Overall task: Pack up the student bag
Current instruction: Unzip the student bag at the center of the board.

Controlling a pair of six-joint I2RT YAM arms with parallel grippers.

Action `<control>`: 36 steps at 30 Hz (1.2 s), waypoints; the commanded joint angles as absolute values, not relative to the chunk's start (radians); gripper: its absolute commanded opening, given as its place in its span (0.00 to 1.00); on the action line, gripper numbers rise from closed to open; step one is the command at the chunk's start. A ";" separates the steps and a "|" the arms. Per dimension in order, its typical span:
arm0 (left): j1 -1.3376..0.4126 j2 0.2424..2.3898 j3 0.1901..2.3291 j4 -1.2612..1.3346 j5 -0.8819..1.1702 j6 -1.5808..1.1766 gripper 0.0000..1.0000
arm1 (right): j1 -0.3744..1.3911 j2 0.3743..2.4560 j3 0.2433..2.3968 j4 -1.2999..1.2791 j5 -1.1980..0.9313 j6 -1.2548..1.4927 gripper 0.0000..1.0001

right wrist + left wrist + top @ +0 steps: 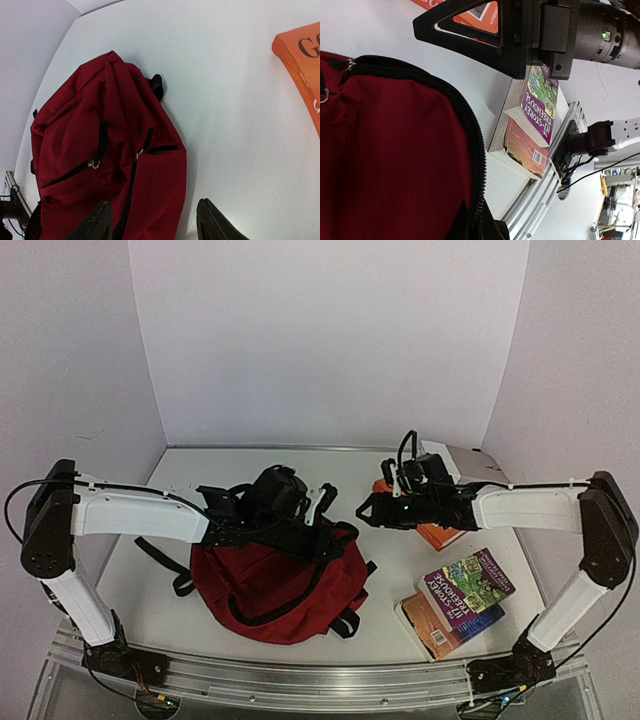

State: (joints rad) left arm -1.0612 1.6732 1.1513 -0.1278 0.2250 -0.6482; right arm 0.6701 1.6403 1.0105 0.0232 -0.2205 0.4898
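The dark red bag (265, 590) lies slumped on the white table (150, 615), just left of centre and close to the near edge. Black straps trail out on its left and lower right. From the right wrist camera we get a good look at its front: two black zip lines run across the fabric, each with a small metal pull, and the two pulls sit near each other.

The left arm reaches in over the top of the bag, and its left gripper (312, 520) is down at the bag's upper right edge with the fingers closed together. I cannot tell whether any fabric is pinched between them, because the tips are lost against the black zip trim.

Across from it, the right gripper (154, 205) points toward the bag with its two black fingers standing well apart. Nothing is between them, and red cloth and bare table show through the gap. It hangs above the table just to the right of the bag, close to the left gripper but apart from it.

Over on the right, an orange book (445, 535) lies flat under the right wrist. Nearer the front edge a purple book (467, 583) rests askew on top of a second book (440, 628).
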 commanded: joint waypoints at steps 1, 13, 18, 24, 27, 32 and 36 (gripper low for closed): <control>-1.058 1.709 1.242 -0.090 0.288 -0.606 0.24 | 0.676 1.532 0.939 -0.038 -0.202 0.570 0.58; -1.062 1.652 1.198 -0.234 0.260 -0.571 0.55 | 0.677 1.487 0.926 -0.075 -0.195 0.580 0.59; -1.061 1.616 1.172 -0.238 0.239 -0.581 0.51 | 0.677 1.511 0.939 -0.077 -0.203 0.574 0.59; -1.061 1.589 1.158 -0.258 0.221 -0.580 0.47 | 0.677 1.520 0.945 -0.080 -0.204 0.572 0.59; -1.061 1.577 1.154 -0.272 0.210 -0.577 0.45 | 0.676 1.519 0.946 -0.082 -0.204 0.571 0.59; -1.062 1.563 1.149 -0.287 0.200 -0.572 0.33 | 0.677 1.517 0.948 -0.086 -0.204 0.572 0.59; -1.062 1.562 1.149 -0.289 0.205 -0.572 0.15 | 0.677 1.512 0.950 -0.090 -0.204 0.573 0.59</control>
